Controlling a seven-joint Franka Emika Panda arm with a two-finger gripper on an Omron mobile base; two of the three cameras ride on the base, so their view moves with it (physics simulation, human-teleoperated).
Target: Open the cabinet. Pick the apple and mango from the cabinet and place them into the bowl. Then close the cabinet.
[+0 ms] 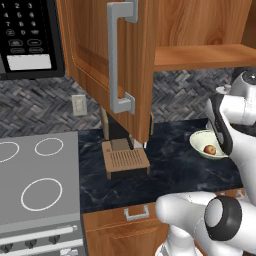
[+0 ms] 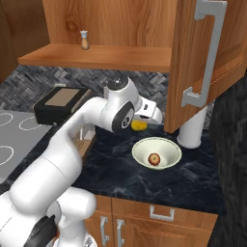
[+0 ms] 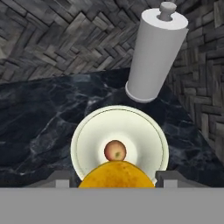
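Observation:
The cabinet (image 2: 193,62) stands open, its door (image 1: 100,50) swung out over the counter. My gripper (image 2: 142,124) is shut on the mango (image 2: 139,125), a bright yellow fruit held in the air just behind and above the bowl (image 2: 140,152). In the hand view the mango (image 3: 116,175) sits between the fingertips (image 3: 168,178), with the bowl (image 3: 87,131) straight below. The apple (image 3: 115,151) lies in the middle of the bowl, also seen as the apple (image 2: 154,158) and the apple (image 1: 210,149) inside the cream bowl (image 1: 200,140).
A white paper towel roll (image 3: 155,57) stands right behind the bowl, under the open door. A coffee machine sits left of the bowl on the dark counter. A small shaker (image 2: 85,40) stands on the cabinet shelf. The stove (image 1: 35,180) is at far left.

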